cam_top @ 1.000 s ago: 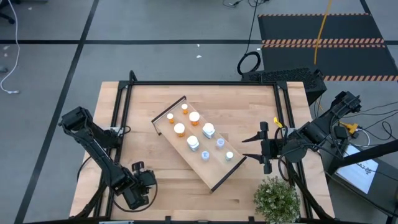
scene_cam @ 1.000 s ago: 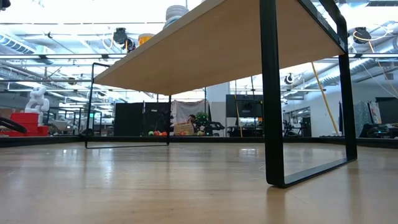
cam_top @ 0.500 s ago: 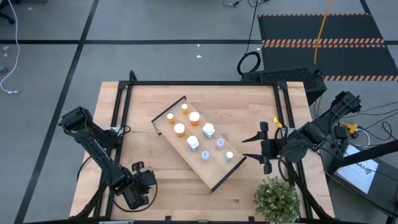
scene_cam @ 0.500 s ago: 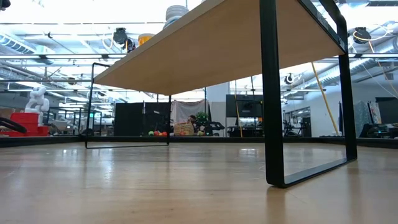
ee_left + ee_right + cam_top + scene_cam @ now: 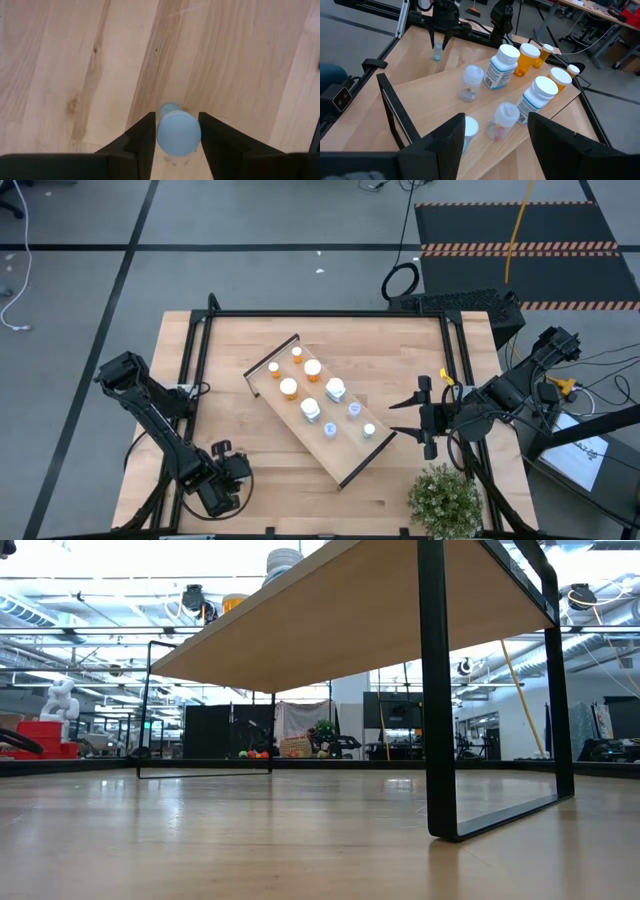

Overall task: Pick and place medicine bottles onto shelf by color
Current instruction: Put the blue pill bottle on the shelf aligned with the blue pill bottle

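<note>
The shelf (image 5: 345, 455), a light-wood board with dark end walls, stands slantwise in the table's middle on black legs (image 5: 435, 690). On it stand several orange bottles (image 5: 288, 388) at its far-left end and several clear or white ones (image 5: 330, 430) at its near-right end. They also show in the right wrist view (image 5: 530, 57). My left gripper (image 5: 177, 127) is at the table's near left corner, pointing down, shut on a small pale blue bottle (image 5: 178, 134). My right gripper (image 5: 408, 416) hangs open and empty to the right of the shelf. My left gripper pinches the pale blue bottle's cap (image 5: 165, 135) between its two fingers (image 5: 142, 137), one on each side. The fingers come from above, pointing down. The bottle is upright below them (image 5: 437, 54), its bottom at the table top; whether it stands there or hangs just clear I cannot tell.
A potted plant (image 5: 445, 500) stands at the table's near right corner. A black frame rail (image 5: 330, 313) runs along the table's far edge, with more rails down both sides. Bare wood lies around my left gripper (image 5: 75, 60).
</note>
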`<act>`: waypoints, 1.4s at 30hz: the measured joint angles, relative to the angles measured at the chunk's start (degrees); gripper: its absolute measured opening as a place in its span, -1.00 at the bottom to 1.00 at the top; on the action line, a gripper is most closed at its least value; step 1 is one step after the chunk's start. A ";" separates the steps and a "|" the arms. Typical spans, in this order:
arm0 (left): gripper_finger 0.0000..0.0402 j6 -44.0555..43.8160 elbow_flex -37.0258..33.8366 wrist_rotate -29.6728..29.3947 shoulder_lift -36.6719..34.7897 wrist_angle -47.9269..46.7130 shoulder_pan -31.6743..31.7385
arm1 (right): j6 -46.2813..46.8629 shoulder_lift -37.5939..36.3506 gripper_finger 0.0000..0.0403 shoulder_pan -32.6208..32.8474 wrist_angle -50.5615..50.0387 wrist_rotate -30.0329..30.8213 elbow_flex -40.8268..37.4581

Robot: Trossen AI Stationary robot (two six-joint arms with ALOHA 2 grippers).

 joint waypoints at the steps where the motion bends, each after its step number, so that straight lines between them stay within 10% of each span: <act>1: -0.23 -0.02 0.00 0.00 0.00 0.00 0.00 | -0.01 0.00 0.05 0.00 0.00 0.00 0.00; 42: -0.32 -0.52 0.05 2.41 -0.34 0.12 1.55 | -1.07 0.00 0.05 -0.02 0.00 0.00 0.00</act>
